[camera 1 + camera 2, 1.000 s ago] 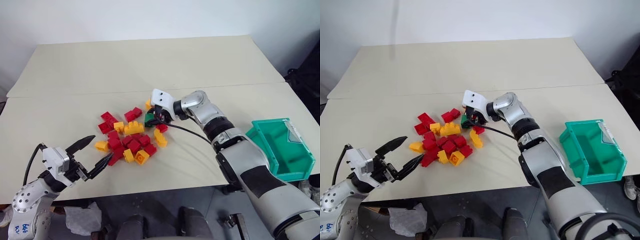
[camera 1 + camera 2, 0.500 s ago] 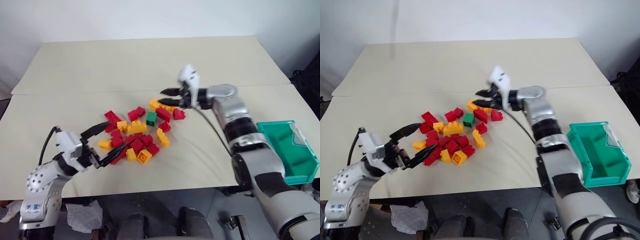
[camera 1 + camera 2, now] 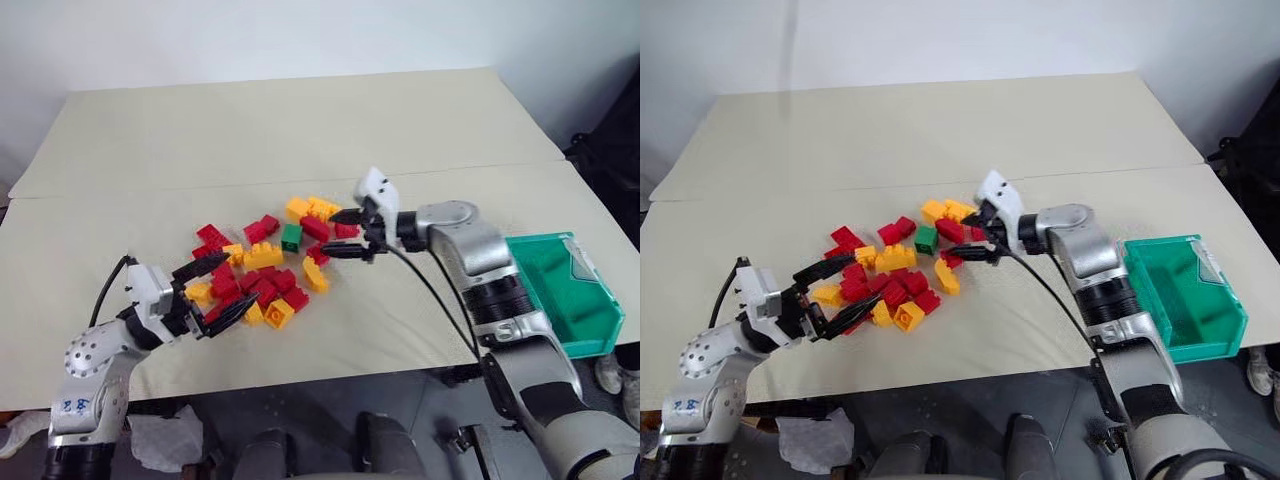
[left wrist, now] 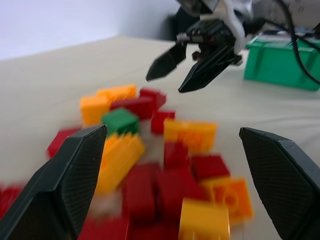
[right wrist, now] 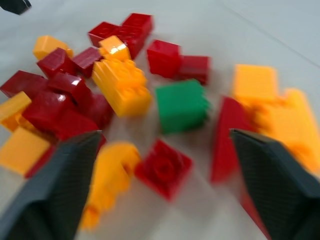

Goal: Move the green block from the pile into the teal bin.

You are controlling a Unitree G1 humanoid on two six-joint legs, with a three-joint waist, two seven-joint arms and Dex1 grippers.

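Soft, even light fills the room, and the table [image 3: 400, 120] reads bright with no glare. Shadows under the bricks [image 3: 262, 270] are faint and short. The head views are sharp across the middle. The wrist views are smeared: the near bricks blur into patches of colour, and the dark fingers [image 5: 52, 195] at the lower edge are out of focus in the right one.

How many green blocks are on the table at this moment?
1. The green block lies on the table at the far side of the pile, beside red and yellow bricks. Others could be hidden under the pile.
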